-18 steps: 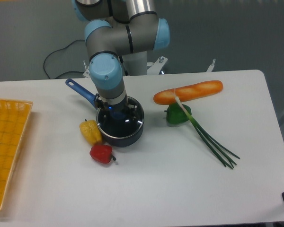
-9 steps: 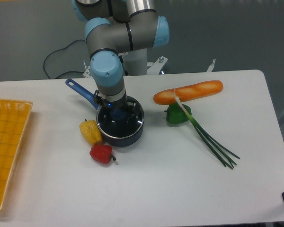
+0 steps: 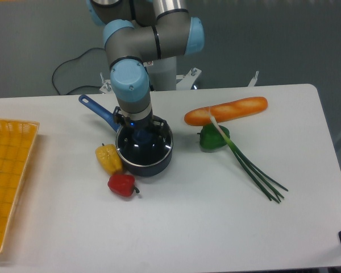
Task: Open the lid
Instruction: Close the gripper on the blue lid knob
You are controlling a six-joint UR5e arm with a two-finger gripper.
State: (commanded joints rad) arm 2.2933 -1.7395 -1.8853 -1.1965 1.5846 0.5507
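The dark blue saucepan (image 3: 153,164) stands left of the table's middle, its long handle (image 3: 96,110) pointing to the back left. The round glass lid (image 3: 159,147) with its thin metal rim lies on or just above the pan's top. My gripper (image 3: 142,136) points straight down over the pan's centre. Its fingers stand on either side of the lid's blue knob (image 3: 142,135) and are wide open. I cannot tell whether the rim has left the pan.
A yellow pepper (image 3: 108,158) and a red pepper (image 3: 122,185) lie against the pan's front left. A baguette (image 3: 226,110), a green pepper (image 3: 213,139) and spring onions (image 3: 256,170) lie to the right. A yellow basket (image 3: 8,170) sits at the left edge.
My arm has stayed almost still over the pan. The blue knob now shows between the fingers. The pan has not moved.
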